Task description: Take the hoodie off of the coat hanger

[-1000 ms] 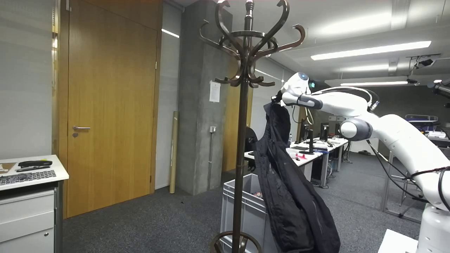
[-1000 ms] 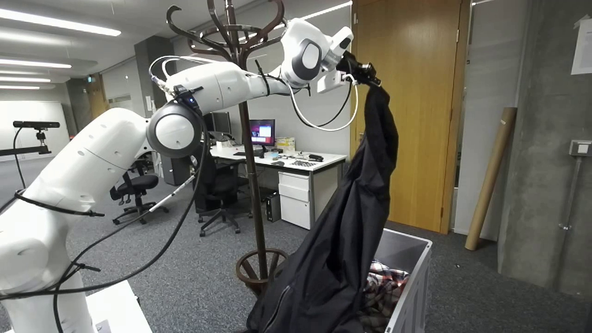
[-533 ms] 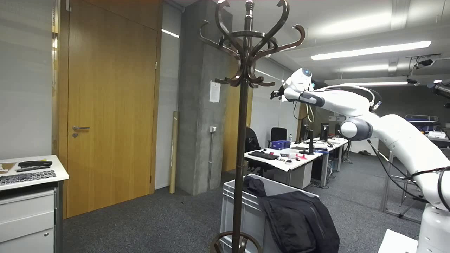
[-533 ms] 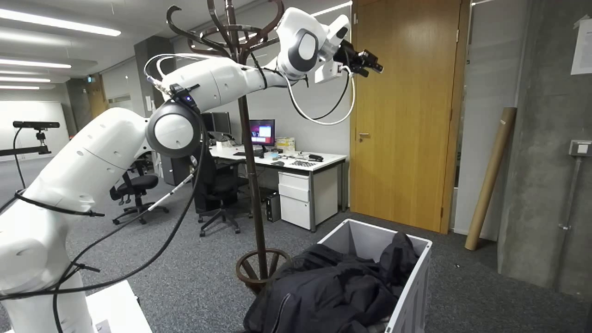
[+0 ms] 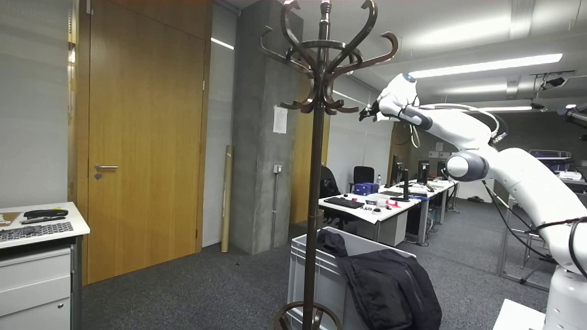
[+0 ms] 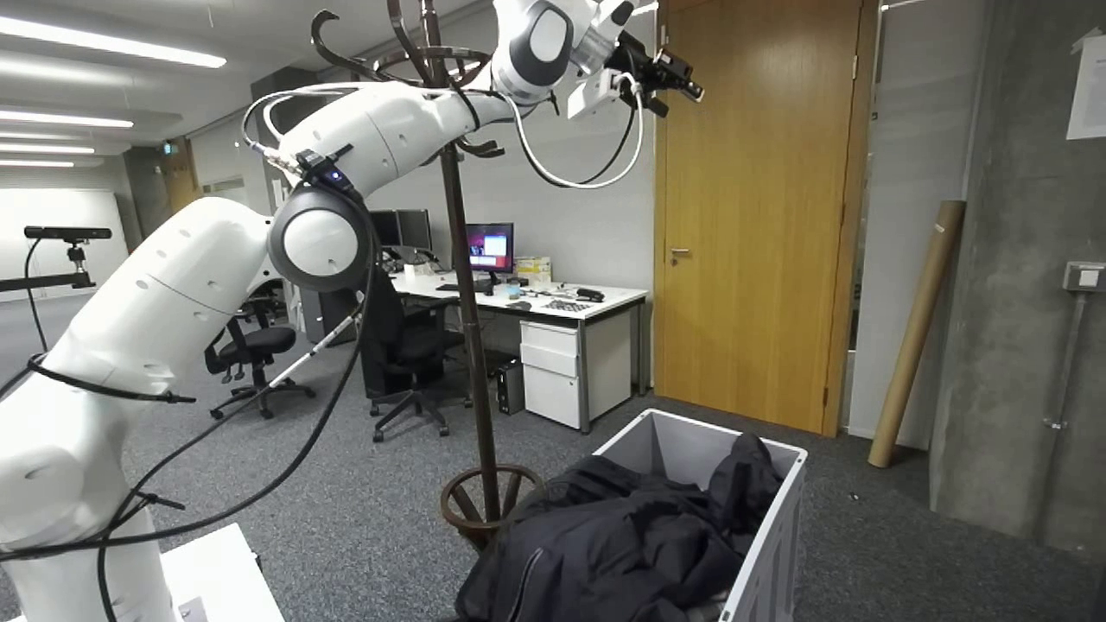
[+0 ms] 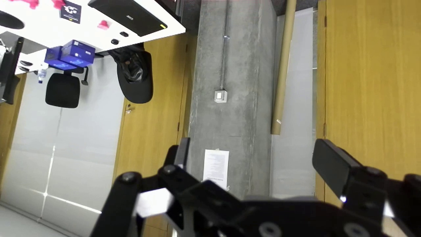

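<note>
Black and limp, the hoodie (image 6: pixel 626 536) lies below your gripper (image 7: pixel 252 153), heaped in the grey crate (image 6: pixel 773 553) and draped over its rim, while your jaws stand wide apart and the coat hanger (image 5: pixel 316 160) rises to one side.

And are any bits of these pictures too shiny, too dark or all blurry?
In an exterior view, a ceiling lamp glares white and the coat hanger has shiny glints; in both exterior views, the hoodie is so dark that some folds blend; in the wrist view, the nearest parts of the gripper look blurry, the pillar sharper.
</note>
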